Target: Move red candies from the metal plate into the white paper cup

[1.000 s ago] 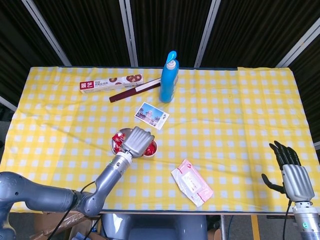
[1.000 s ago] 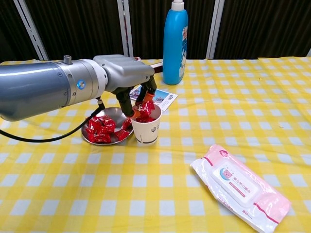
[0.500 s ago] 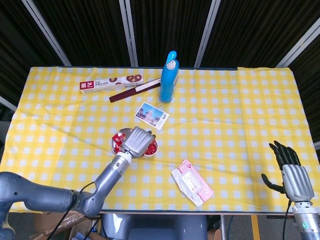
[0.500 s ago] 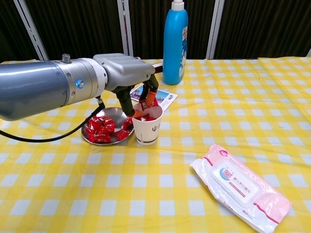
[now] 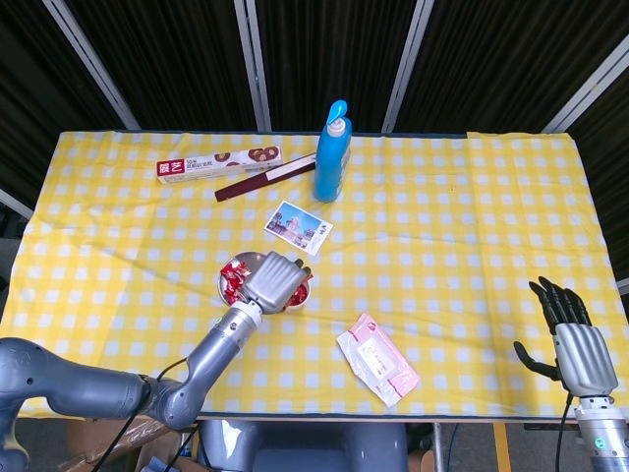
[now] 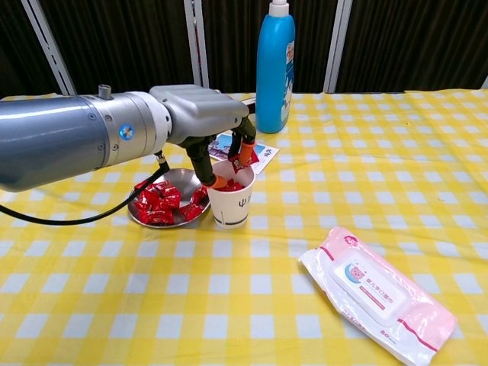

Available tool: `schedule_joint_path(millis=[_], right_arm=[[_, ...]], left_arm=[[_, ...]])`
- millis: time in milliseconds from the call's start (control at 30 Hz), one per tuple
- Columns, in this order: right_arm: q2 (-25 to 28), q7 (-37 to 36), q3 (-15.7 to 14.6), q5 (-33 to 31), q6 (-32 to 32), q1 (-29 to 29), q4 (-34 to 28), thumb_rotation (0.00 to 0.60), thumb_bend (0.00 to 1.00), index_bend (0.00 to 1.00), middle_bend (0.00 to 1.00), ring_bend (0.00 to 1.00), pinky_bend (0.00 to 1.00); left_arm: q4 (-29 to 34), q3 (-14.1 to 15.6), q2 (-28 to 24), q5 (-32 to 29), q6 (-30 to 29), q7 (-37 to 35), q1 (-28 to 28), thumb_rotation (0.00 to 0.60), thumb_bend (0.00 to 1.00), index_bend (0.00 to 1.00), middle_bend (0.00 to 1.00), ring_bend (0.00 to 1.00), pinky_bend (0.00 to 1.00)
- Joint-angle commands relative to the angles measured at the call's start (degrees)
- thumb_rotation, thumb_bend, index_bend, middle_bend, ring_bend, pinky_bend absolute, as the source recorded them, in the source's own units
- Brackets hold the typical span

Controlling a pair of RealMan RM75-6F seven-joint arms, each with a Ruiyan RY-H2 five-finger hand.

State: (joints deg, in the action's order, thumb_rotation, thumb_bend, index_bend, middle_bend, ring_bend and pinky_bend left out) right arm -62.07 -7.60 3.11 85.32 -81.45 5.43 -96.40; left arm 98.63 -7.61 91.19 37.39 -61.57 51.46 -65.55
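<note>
A round metal plate holds several red wrapped candies. Right beside it stands the white paper cup, with red candies showing inside. My left hand hovers over the cup with its fingers spread above the rim, and a red candy is still held at the rear finger. In the head view the left hand covers most of the plate and the cup. My right hand hangs off the table's front right corner, fingers apart and empty.
A blue bottle stands behind the cup. A pink wipes pack lies at the front right. A postcard, a biscuit box and a dark folded fan lie further back.
The red candy pinched in my left hand above the cup has not dropped in yet. The fingers have spread wider over the rim. The right hand has not moved.
</note>
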Motion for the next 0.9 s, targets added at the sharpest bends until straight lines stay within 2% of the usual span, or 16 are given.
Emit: schedule_joint_path(millis=[33,367,667,900], right_arm=[[-0.01,0.00,0.01,0.01,-0.03,-0.01,0.00,0.600,0.39,0.00,0.00,0.00,0.00],[0.02,-0.04,-0.04,0.19,-0.13,-0.03,0.01,0.600,0.39,0.00,0.00,0.00,0.00],[-0.05,0.07,-0.05,0.26,-0.16,-0.01,0.02,0.600,0.39,0.00,0.00,0.00,0.00],[-0.11,0.19,-0.03,0.27,-0.25,-0.03,0.04,0.600,0.39,0.00,0.00,0.00,0.00]], left_arm=[[0.24,0.09,-0.22,0.06,0.18,-0.05,-0.02,0.600,0.33,0.22,0.35,0.86,0.91],[1.37,0.34,-0.95,-0.43,0.47,-0.54,0.11,0.600,0.33,0.21,0.39,0.86,0.91],[3.06,1.04,-2.14,-0.27,0.19,-0.47,0.31,0.600,0.33,0.11,0.45,0.86,0.91],[4.24,1.10,-2.81,0.33,-0.30,-0.92,0.54,0.600,0.33,0.10,0.45,0.86,0.91]])
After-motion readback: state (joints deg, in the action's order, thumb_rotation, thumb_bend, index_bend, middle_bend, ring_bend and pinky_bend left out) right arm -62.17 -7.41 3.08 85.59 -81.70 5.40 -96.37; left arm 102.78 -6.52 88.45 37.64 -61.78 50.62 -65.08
